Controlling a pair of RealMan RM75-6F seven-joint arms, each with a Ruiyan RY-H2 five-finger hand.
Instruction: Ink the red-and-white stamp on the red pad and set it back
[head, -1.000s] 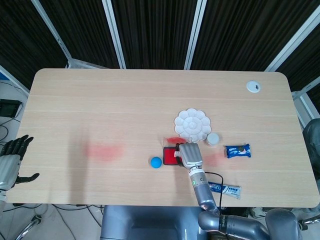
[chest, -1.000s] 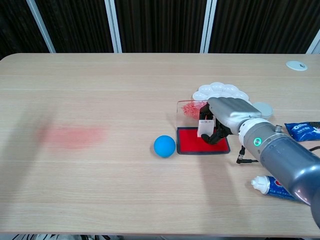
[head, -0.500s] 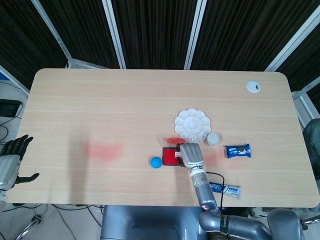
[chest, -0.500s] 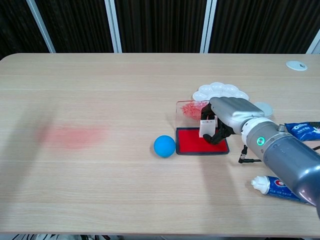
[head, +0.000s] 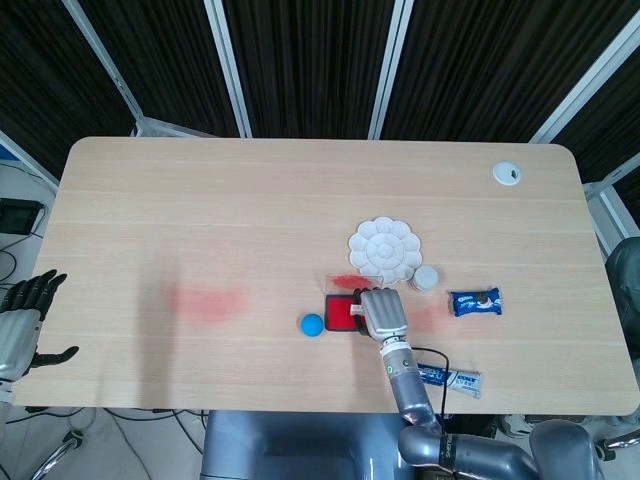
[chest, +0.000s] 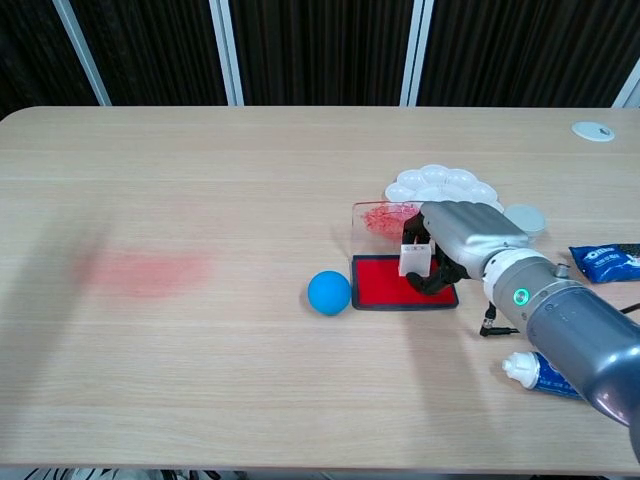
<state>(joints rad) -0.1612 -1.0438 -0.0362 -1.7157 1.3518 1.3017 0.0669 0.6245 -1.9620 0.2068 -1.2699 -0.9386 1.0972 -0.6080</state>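
Note:
The red ink pad (chest: 386, 283) (head: 338, 312) lies open on the table, its clear lid (chest: 378, 217) with red smears standing just behind it. My right hand (chest: 462, 238) (head: 380, 313) grips the white body of the stamp (chest: 415, 259) and holds it upright over the pad's right part; its base looks to be touching the red surface. In the head view the hand hides part of the stamp. My left hand (head: 22, 320) hangs off the table's left edge, fingers apart, holding nothing.
A blue ball (chest: 329, 292) sits just left of the pad. Behind the pad are a white flower-shaped palette (chest: 440, 184) and a small round lid (chest: 525, 218). A blue snack pack (chest: 603, 262) and a toothpaste tube (chest: 545, 373) lie to the right. A faint red stain (chest: 140, 272) marks the left side.
My right hand has shifted slightly toward the table's near edge and lower with the stamp, bringing it down onto the pad. The left hand has not moved.

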